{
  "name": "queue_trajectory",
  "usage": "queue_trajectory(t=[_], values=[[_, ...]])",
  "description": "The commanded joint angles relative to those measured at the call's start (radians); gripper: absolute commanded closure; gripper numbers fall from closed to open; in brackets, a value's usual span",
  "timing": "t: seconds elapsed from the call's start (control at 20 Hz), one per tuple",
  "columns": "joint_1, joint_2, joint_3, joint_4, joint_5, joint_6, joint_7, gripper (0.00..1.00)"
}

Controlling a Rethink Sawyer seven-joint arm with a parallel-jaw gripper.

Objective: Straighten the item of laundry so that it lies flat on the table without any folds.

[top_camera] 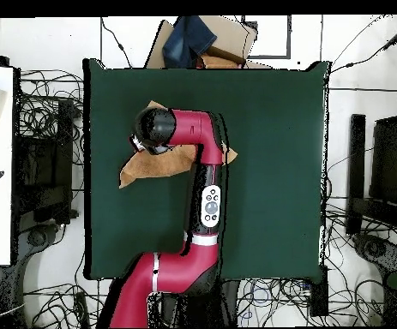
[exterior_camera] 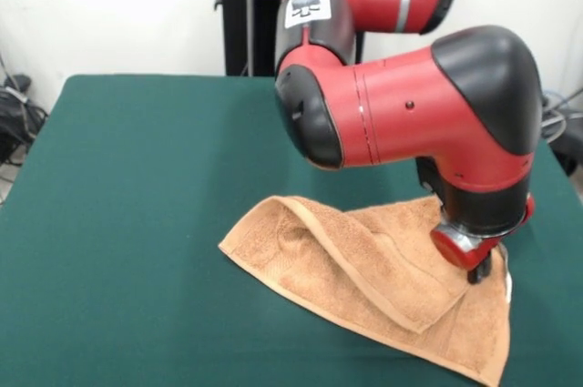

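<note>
The towel is lying folded over near the table's front edge in the front view. The gripper is pressing down at its fold; whether it is gripping cannot be told. Next, probably, dragging the flap open.

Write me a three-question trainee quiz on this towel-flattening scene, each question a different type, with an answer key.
1. True or false: the towel already lies flat on the table with no folds.
2. Multiple choice: in the front view, where is the robot's hand?
A. Drawn back, clear of the cloth
B. Low over the towel's right part
C. Above bare green table at the left
3. Short answer: what colour is the table's surface?

Key
1. False: a flap is folded over diagonally and a ridge stands up at the left end.
2. B: it sits low at the towel's right part; whether it grips the cloth cannot be seen.
3. Dark green.
</note>
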Motion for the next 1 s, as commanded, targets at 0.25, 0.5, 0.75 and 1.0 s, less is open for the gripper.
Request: queue_trajectory(t=[0.25, 0.5, 0.75, 1.0], values=[[0.039, 0.003, 0.097, 0.16, -0.069, -0.049, 0.305, 1.0], [0.071, 0.0, 0.155, 0.167, -0.044, -0.14, 0.34, 1.0], [0.128, -0.011, 0.223, 0.149, -0.047, -0.242, 0.416, 1.0], [0.172, -0.009, 0.244, 0.105, -0.099, -0.247, 0.487, 1.0]])
